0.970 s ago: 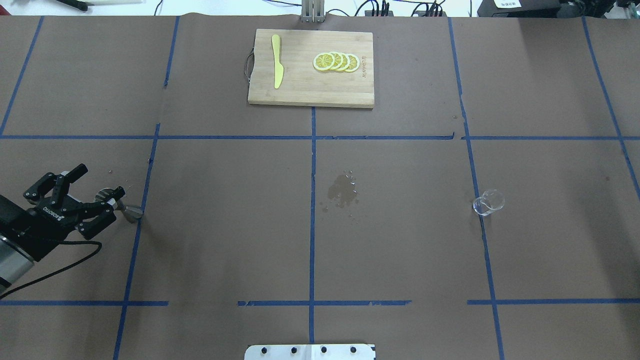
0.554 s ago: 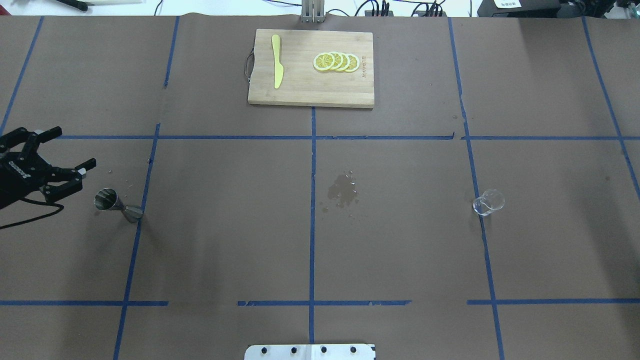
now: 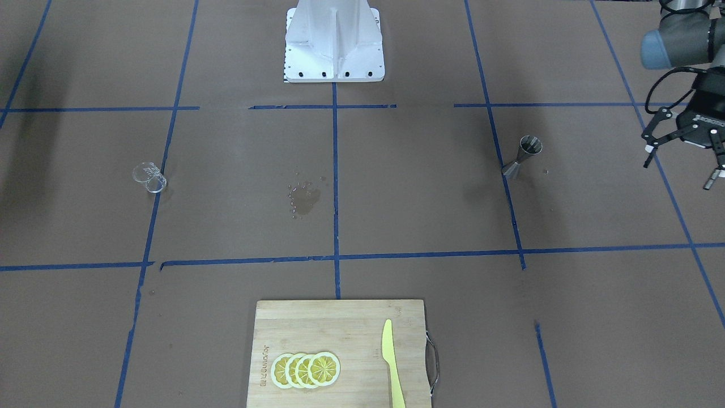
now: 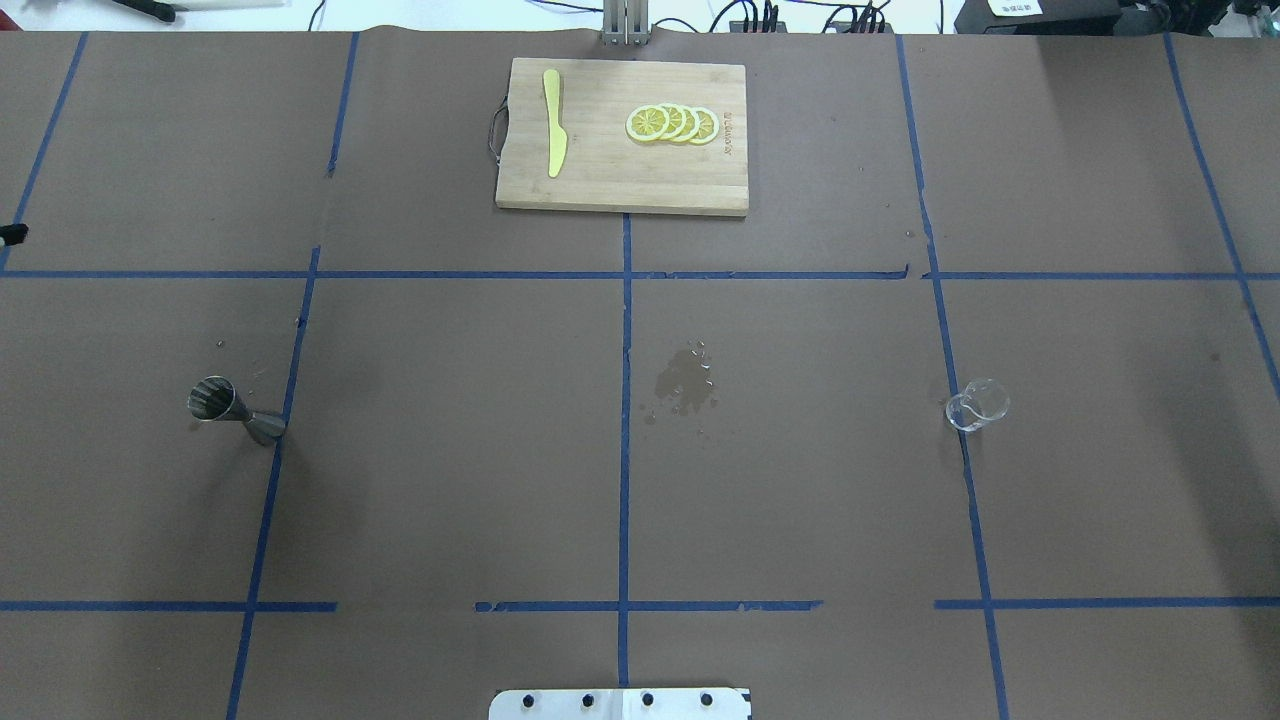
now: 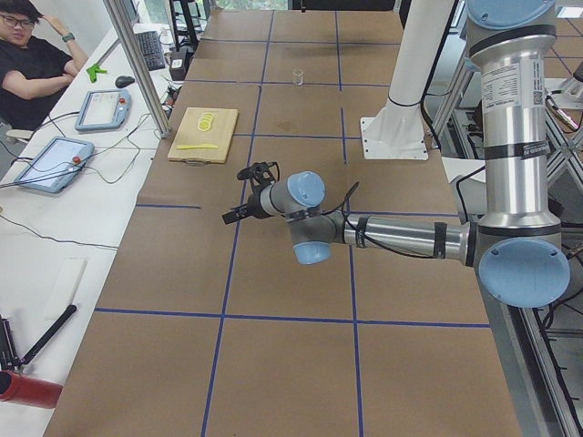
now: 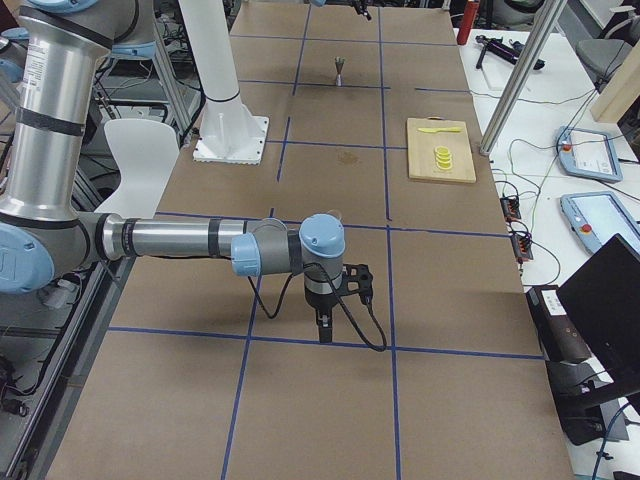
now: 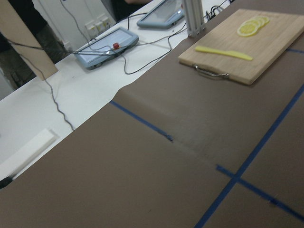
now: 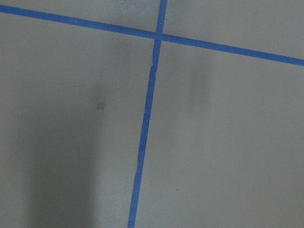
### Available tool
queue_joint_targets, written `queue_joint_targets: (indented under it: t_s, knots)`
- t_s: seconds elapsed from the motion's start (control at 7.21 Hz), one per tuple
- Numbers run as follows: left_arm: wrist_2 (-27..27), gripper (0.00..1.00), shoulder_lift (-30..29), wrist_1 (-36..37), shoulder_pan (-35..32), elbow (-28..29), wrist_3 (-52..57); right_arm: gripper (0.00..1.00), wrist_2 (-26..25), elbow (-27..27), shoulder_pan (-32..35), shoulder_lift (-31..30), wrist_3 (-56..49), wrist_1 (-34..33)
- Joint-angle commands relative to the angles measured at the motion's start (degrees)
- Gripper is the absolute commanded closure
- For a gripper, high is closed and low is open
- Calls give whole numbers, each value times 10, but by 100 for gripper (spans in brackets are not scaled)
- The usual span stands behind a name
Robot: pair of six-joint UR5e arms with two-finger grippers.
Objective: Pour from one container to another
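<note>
jigger upright, left of overhead frame | cup far right, well apart, neither held | left gripper wide, empty | right gripper: open | risk: an off-centre grab could tip the narrow-waisted jigger; wet patch sits mid-worktop

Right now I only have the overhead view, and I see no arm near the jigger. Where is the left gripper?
Observer: In the front-facing view the left gripper hangs beside the jigger, well apart from it, fingers spread and empty.
Operator: And the right gripper?
Observer: The exterior right view shows the right gripper pointing down over the table; it is open.
Operator: Anything in its wrist camera?
Observer: Only table and crossing blue tape; the glass cup is not in it.
</note>
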Motion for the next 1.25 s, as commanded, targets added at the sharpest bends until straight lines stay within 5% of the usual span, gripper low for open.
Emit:
queue_joint_targets:
  t_s: [0.0,0.55,0.69,0.97,1.11]
  knots:
    - [-20,0,-18,180,-84,-2,139,0,0,-4,0,-1,2,0]
    - [-15,0,17,255,-196,50,176,0,1,-17,0,-2,2,0]
    - [-21,0,14,356,-200,50,178,0,1,-20,0,-2,1,0]
    - [-165,0,13,529,-215,39,178,0,1,-21,0,-2,1,0]
    - [-201,0,23,554,-218,37,178,0,1,-20,0,-1,1,1]
